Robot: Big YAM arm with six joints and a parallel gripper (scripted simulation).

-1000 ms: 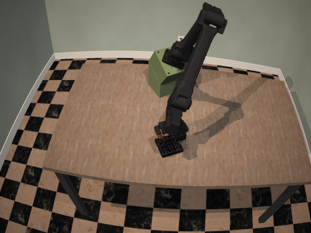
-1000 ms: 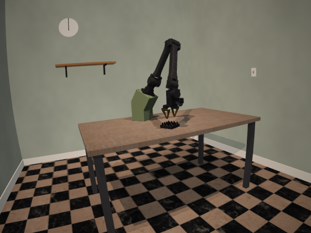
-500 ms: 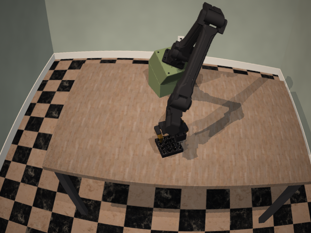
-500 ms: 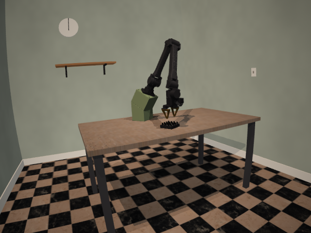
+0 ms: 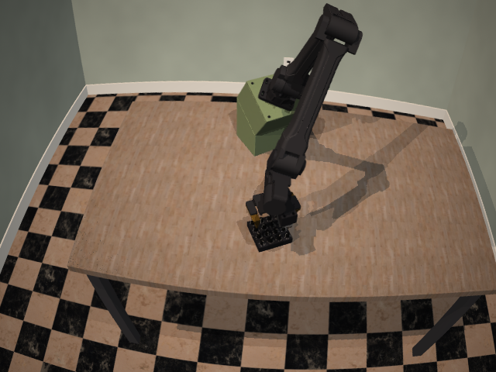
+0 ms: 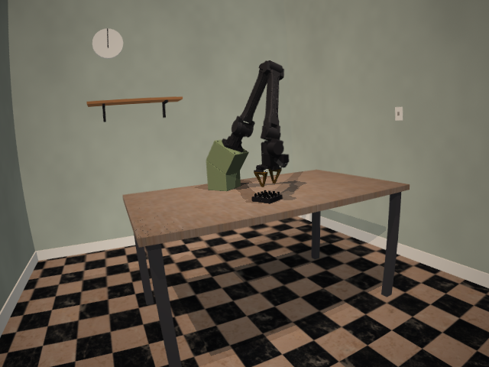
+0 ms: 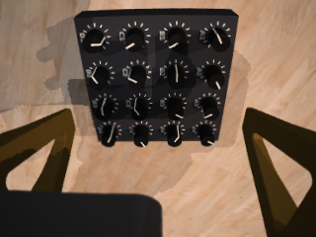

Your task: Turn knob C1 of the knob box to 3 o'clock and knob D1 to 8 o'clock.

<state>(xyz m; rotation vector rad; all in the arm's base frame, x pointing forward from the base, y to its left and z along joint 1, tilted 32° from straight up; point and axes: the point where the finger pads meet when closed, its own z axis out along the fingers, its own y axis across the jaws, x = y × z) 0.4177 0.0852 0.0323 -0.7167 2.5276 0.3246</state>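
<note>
Here the tool [image 6: 267,176] hangs just above the knob box [image 7: 156,74], spread to its widest and gripping nothing. To do this step well, I judge it should first settle which side carries the socket, then centre on one knob alone and descend straight, so neighbours stay undisturbed. The knob box is a flat black square with sixteen close-set black knobs, each bearing a white line; it stands toward the middle of the tabletop [image 5: 168,180], nearer the front edge.

The knob box [image 7: 157,74] labels look too blurred to read in the wrist view.
</note>
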